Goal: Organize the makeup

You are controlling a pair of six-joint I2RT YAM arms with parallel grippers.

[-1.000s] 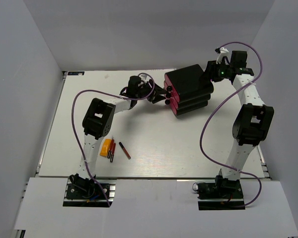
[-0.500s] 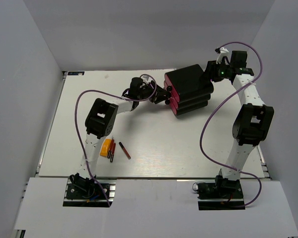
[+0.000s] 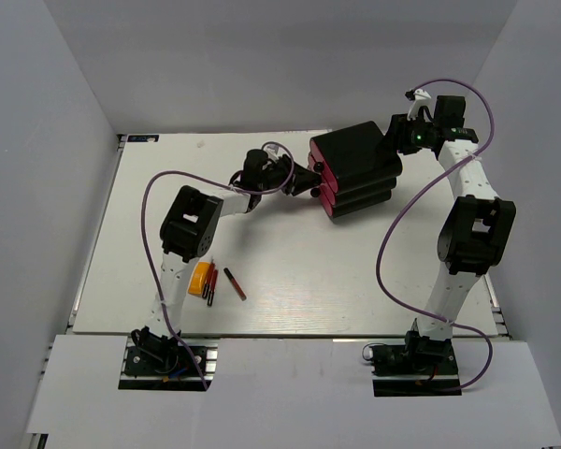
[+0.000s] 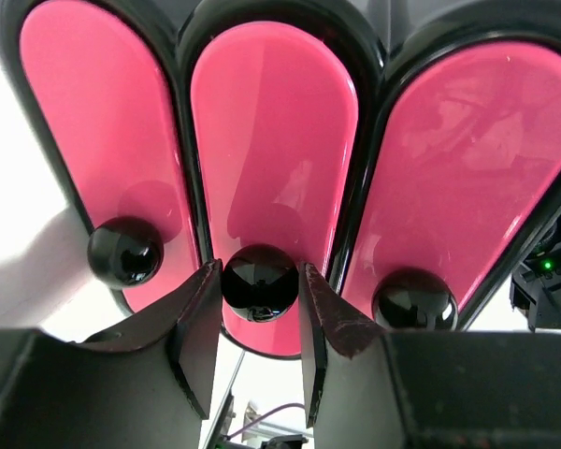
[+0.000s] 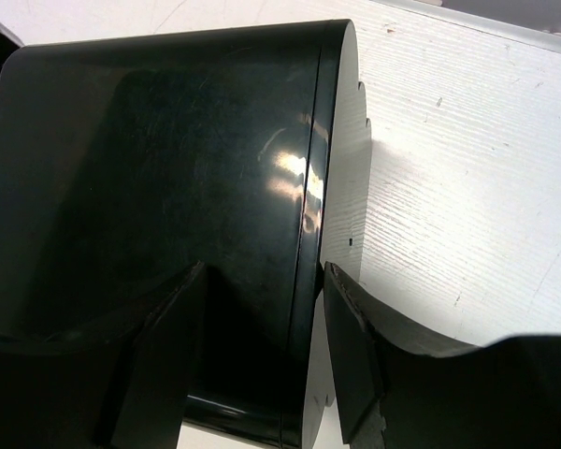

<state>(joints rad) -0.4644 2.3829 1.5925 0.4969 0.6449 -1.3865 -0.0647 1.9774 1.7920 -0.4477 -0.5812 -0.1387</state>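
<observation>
The makeup in view is an orange tube (image 3: 200, 279) and three red-and-black pencils (image 3: 235, 283), lying loose near the left arm's base. A black box (image 3: 355, 154) with three pink drawers (image 4: 273, 140) stands at the back. My left gripper (image 3: 310, 180) (image 4: 258, 269) has its fingers pressed on both sides of the middle drawer's black knob (image 4: 259, 285). My right gripper (image 3: 395, 140) (image 5: 264, 268) straddles the rear edge of the box (image 5: 150, 140), one finger over its top and the other against its back.
Black knobs on the outer drawers (image 4: 124, 253) (image 4: 413, 299) flank the held one. The white table (image 3: 290, 253) is walled in by grey panels on three sides. Purple cables loop over both arms.
My left gripper has edged toward the box and its jaws have narrowed onto the middle knob. The right arm and the makeup have not moved.
</observation>
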